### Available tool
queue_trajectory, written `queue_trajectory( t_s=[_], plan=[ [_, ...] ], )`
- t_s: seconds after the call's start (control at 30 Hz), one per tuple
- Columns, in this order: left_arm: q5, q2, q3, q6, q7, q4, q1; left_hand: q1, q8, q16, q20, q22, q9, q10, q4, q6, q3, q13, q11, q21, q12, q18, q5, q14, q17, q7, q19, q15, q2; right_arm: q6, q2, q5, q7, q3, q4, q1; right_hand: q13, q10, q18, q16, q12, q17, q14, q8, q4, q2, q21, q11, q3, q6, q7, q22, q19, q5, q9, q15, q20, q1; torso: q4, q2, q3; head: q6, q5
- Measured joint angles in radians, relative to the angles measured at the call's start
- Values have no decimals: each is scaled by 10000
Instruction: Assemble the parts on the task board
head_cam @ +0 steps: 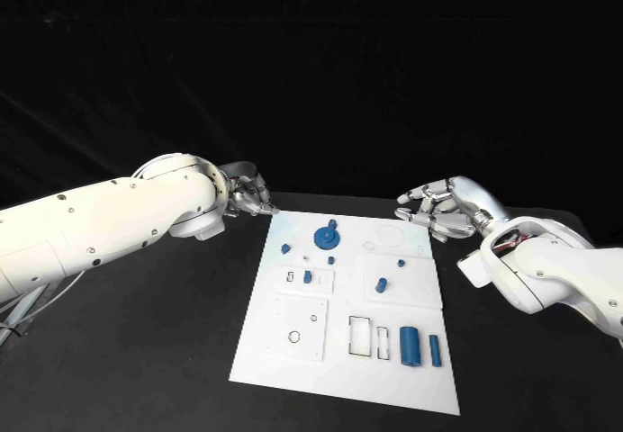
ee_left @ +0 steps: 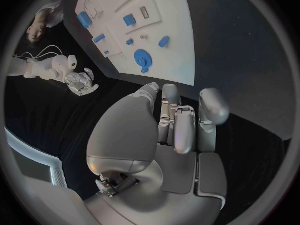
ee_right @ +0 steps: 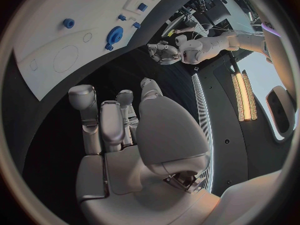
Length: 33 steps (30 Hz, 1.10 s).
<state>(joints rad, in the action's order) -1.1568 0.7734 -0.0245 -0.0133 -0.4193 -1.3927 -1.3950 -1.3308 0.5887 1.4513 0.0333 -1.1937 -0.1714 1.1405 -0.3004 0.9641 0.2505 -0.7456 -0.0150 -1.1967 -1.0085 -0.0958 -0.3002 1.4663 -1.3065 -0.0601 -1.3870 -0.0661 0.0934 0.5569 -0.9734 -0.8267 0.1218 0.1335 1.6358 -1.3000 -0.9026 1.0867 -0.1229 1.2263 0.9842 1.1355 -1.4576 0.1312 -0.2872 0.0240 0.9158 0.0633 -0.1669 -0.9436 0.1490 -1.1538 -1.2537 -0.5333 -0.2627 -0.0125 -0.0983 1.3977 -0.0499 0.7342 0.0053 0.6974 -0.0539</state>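
The white task board (head_cam: 293, 360) lies in the middle of the black table. On its far part sits a round blue gear-like part (head_cam: 329, 238), with several small blue parts (head_cam: 381, 285) near it. Two blue cylinders (head_cam: 409, 346) lie at the near right. My left hand (head_cam: 247, 196) hovers beside the board's far left corner, fingers curled in and holding nothing. My right hand (head_cam: 435, 209) hovers off the far right corner, also curled and holding nothing. The left wrist view has my left hand (ee_left: 169, 135), the board (ee_left: 169, 40) and the gear (ee_left: 144, 60). The right wrist view has my right hand (ee_right: 131, 130) and the gear (ee_right: 114, 35).
Bare black tabletop (head_cam: 143, 360) runs along both sides of the board. The board has rectangular cut-outs (head_cam: 361, 335) and raised white plates (head_cam: 302, 329). Across the table the other hand appears in each wrist view: right hand (ee_left: 81, 82), left hand (ee_right: 162, 52).
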Motion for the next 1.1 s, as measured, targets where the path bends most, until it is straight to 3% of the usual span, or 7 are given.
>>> queue_trajectory(
  t_s=[0.07,0.1,0.13,0.2,0.47,0.63,1.1],
  plan=[
    [10,-180,-3,-607,87,186,-24,244,137,596,-117,-744,-205,590,57,157,1347,-1095,-134,-781,-881,53,-17,-7,-17,132,-360,-39,578,-2,8,9,10,0,-12,10,18,-15,0,0,0,0,0,0,0,0,0,-15,0,0,0,0,0,-54,0,0,0,0,0,0,1,6,6],
    [11,-334,-5,-1053,111,358,-45,940,213,668,-94,-897,-465,574,342,160,2796,-1333,-131,-924,-1103,52,9,-7,-17,151,-333,-39,1230,-4,16,16,17,0,-20,18,18,-16,0,0,0,0,0,0,0,0,-20,-15,0,26,-25,0,0,-89,0,0,0,0,0,0,-4,14,8],
    [12,-454,-7,-1390,115,496,-62,1651,223,660,-44,-872,-632,423,378,68,3647,-1290,-23,-887,-1126,52,84,-7,-17,85,-233,-39,1584,-5,23,21,22,0,-25,24,18,-16,0,0,0,0,0,0,0,0,-42,-16,0,34,-34,0,0,-89,0,0,0,0,0,0,-6,26,9],
    [11,-672,-16,-2040,114,736,-101,2280,205,525,25,-700,-768,179,289,-206,3942,-1074,155,-692,-1008,51,171,1,-17,-112,-24,49,1791,-9,36,30,33,0,-34,37,41,-23,0,0,0,2,0,0,30,0,-42,-10,-30,34,-34,-13,0,-217,0,0,0,0,3,1,-5,41,12],
    [-265,-1315,-61,-3833,79,1383,-227,2826,-206,804,228,-1051,-991,70,142,-552,2734,-1329,316,-1013,-1285,48,168,24,-16,-324,-87,188,1746,-15,69,58,78,2,-57,83,61,-53,0,-40,0,11,0,0,2,40,-42,20,-57,34,-34,-18,0,-425,1,0,0,-40,41,11,-12,63,-47],
    [-655,-1540,-73,-4090,128,1485,-266,3018,-357,939,201,-1145,-1110,331,96,-548,2195,-1716,296,-1316,-1592,45,167,6,-15,-319,-248,205,1553,-15,101,66,95,2,-66,96,72,-53,0,-40,0,10,0,0,2,40,-42,20,-57,34,-35,-28,0,-475,1,0,0,-40,51,13,-17,91,-87],
    [-1837,-2096,-225,-4405,242,1830,-304,3026,-449,994,201,-1143,-1142,330,112,-515,2076,-1780,296,-1315,-1592,184,166,7,-14,-287,-247,203,1543,-15,152,78,120,1,-73,113,71,-52,0,-40,0,20,0,-1,3,39,-42,21,-57,34,-35,-27,0,-516,2,0,0,-39,64,25,-18,128,-124]
  ],
)
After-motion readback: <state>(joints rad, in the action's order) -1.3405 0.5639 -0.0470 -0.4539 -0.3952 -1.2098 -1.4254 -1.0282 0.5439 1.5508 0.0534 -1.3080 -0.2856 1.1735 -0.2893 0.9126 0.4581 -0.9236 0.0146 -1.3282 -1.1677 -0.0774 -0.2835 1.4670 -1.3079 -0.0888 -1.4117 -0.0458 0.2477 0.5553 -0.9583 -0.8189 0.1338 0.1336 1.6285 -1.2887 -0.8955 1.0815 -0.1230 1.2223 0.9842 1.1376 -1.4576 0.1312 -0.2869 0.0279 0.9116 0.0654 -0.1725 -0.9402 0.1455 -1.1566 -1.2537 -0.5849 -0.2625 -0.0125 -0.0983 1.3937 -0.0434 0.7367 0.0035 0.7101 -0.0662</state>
